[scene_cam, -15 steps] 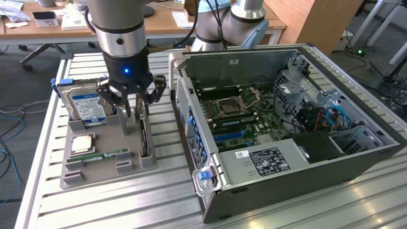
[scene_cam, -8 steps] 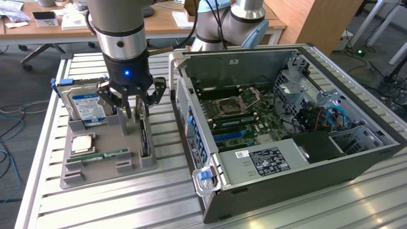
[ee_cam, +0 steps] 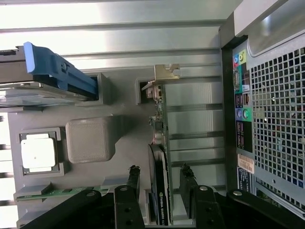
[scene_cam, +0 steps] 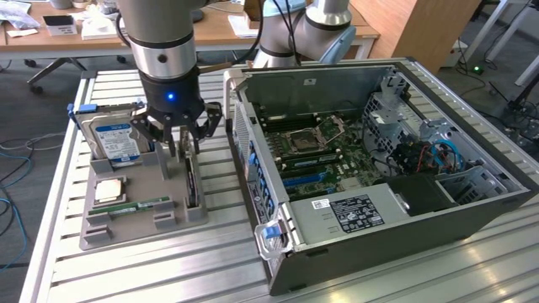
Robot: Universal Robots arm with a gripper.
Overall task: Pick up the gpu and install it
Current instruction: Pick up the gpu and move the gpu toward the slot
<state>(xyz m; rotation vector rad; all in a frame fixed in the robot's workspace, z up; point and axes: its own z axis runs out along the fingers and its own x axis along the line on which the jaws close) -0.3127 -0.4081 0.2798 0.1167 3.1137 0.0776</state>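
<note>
The jaws stood released, one finger (ee_cam: 133, 180) on each side of the gpu (ee_cam: 159, 143) with a gap showing between each finger and the card. The gripper (scene_cam: 181, 148) hung low over the card's far end from its bracket and was not grasping it.

There was one gpu (scene_cam: 192, 186). It stood on its long edge in a slot along the edge of the grey tray (scene_cam: 160, 183) that lay nearest the computer case (scene_cam: 404, 240). Its single silver bracket (ee_cam: 164, 74) sat at the end of the slot near the tray's corner. White lettering on the card's black shroud seemed to read NVIDIA; the rest was too small to tell.

The same tray held three other parts, one of each:
- One hard drive (scene_cam: 118, 140) stood upright at the opposite edge, in a blue caddy. Its blue-and-white label could not be read.
- One square processor (scene_cam: 110, 189) lay flat in a pocket beside the drive.
- One green RAM stick (scene_cam: 133, 207) lay in a slot further along that side of the tray.

The tray rested on a slatted metal table (scene_cam: 168, 265). The one open computer case stood just beside it, its motherboard exposed. A black label on the case's power supply carried print too fine to read.
</note>
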